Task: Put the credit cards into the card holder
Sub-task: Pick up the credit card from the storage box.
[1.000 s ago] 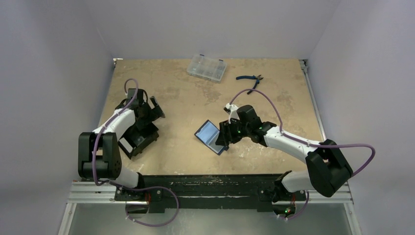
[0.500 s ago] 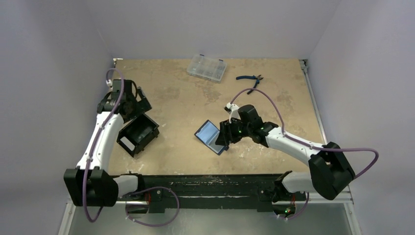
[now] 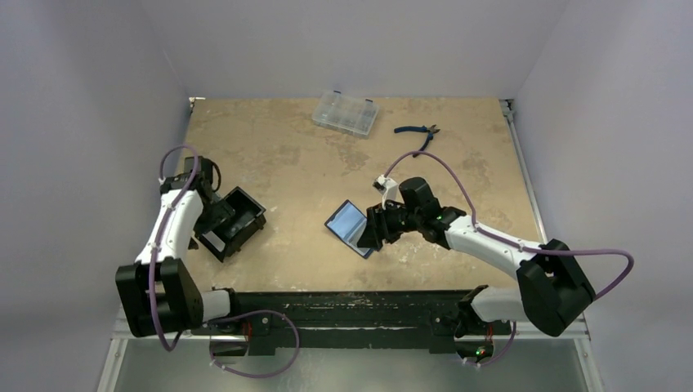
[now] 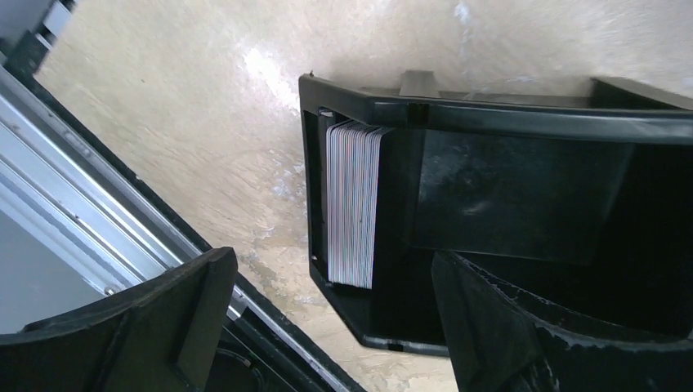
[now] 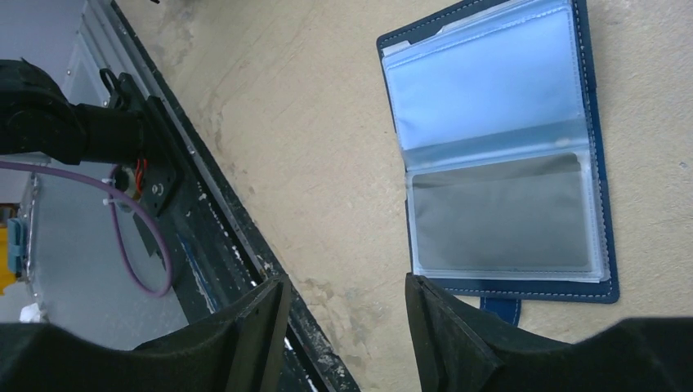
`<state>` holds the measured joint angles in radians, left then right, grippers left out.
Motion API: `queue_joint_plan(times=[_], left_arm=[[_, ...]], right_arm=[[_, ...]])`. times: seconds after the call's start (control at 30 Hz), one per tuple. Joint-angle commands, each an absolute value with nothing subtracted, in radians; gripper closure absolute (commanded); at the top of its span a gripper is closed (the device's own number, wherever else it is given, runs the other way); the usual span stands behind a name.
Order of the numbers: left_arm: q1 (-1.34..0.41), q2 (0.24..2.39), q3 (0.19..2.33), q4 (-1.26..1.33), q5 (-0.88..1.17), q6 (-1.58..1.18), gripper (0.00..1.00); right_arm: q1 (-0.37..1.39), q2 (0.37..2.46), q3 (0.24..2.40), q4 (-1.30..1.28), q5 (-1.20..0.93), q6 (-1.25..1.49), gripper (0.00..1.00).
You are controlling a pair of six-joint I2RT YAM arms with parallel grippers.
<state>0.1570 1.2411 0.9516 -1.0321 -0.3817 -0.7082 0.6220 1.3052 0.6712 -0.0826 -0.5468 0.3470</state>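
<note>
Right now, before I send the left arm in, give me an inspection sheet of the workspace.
Surface: tan table, stained and worn.
Job's things: card holder lies open, clear sleeves up; credit cards stand stacked on edge at one end of the black box.
Clutter: clear compartment case and blue-handled pliers near the far edge.
Grippers: left tool open, over the box's card end; right tool open, holding nothing, beside the holder's snap-tab edge.
Cables: purple cables loop over both arms.
Surroundings: plain walls; metal rail by the bases.
</note>
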Motion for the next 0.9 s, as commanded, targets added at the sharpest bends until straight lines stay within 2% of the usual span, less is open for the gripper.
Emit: queue_joint_plan(times=[0.0, 0.23, 0.6, 0.87], left_arm=[[0.163, 1.322, 0.921, -1.006, -0.384, -0.77, 0.03], [0.166, 1.39, 0.897, -0.92, -0.433, -0.783, 0.07], [0.175, 1.462, 0.915, -0.973, -0.484, -0.824, 0.14], [0.175, 1.456, 0.94, -1.028, -0.476, -0.827, 0.27]], right_arm=[[0.634, 1.273, 0.666, -0.038, -0.59, 0.351, 0.38], [0.644, 1.267, 0.664, -0.04, -0.577, 0.351, 0.38], [0.644, 1.266, 0.666, -0.047, -0.567, 0.35, 0.39], [0.644, 1.274, 0.675, -0.057, -0.551, 0.345, 0.39]])
